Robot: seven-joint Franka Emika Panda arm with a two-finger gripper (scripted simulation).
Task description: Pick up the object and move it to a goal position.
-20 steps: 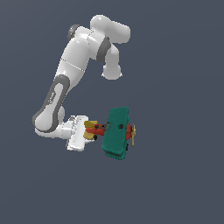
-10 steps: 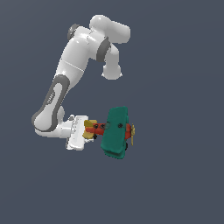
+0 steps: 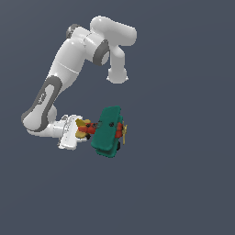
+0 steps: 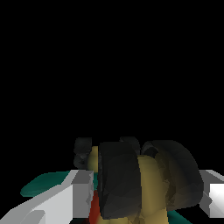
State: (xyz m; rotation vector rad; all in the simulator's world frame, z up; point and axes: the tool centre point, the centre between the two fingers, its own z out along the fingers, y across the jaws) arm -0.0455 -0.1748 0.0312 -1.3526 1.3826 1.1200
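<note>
At arm's end, claw point(image 3: 84, 130) clamped on biplane point(image 3: 108, 131) tail; wings jut clear.

The arm point(image 3: 69, 69) has a smooth white shell that looks like moulded plastic, with a soft sheen on its rounded parts and matt grey bands at the joints. The tool point(image 3: 83, 131) has the same white, slightly glossy finish; in the wrist view its fingers point(image 4: 61, 201) look flat and pale grey. The toy plane point(image 3: 108, 131) looks like smooth painted plastic: the teal wings are evenly coloured and nearly matt, the red body and yellow tail a little brighter. Seen up close, the black wheels point(image 4: 116, 179) are dull and rubbery, without highlights
</note>
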